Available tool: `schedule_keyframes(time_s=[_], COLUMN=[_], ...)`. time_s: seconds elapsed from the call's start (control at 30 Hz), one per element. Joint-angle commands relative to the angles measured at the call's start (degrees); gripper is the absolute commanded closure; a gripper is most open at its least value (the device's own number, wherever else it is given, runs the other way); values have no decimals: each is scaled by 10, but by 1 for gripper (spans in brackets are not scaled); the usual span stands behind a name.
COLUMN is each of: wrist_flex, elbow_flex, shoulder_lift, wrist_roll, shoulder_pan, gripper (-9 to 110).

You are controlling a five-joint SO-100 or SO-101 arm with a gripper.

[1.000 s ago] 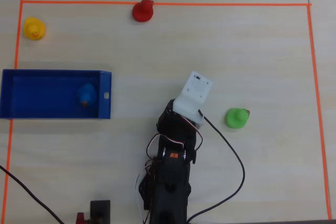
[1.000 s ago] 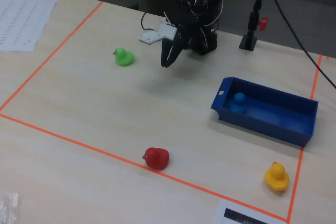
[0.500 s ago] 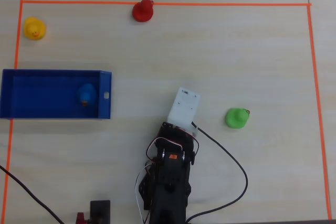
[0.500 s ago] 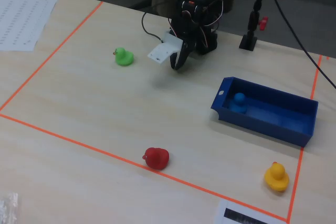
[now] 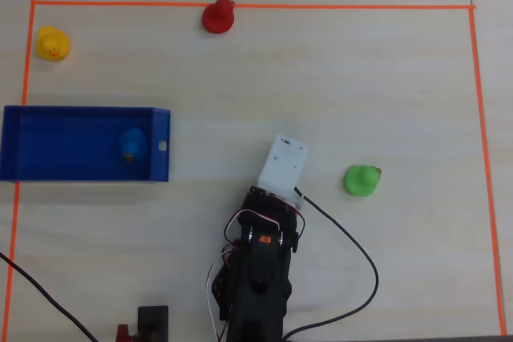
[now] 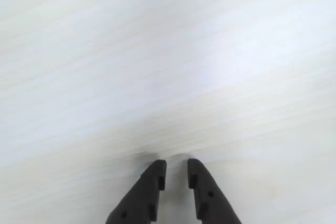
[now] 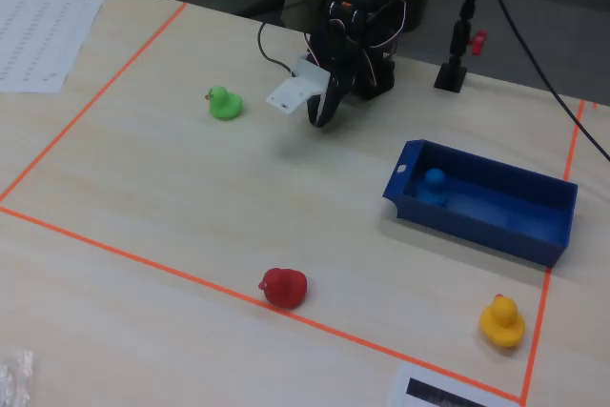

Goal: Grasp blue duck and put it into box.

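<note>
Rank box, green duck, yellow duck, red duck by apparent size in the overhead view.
1. blue box, clearly largest.
2. green duck, yellow duck and red duck look about alike; no ranking among them.

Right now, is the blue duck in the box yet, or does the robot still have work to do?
It looks done: the blue duck already sits inside the blue box, near its end wall. The claw holds nothing; its fingers are nearly closed over bare table, pulled back close to the robot's base. Nothing seems left to do. The green duck, red duck and yellow duck sit outside the box.
</note>
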Motion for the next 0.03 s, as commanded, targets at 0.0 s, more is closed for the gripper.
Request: schedule_keyframes(time_s=[0.0], wrist_flex=[10], elbow_flex=[-2], shoulder_lift=[-8], wrist_roll=[3], shoulder_pan=[4], gripper=[99])
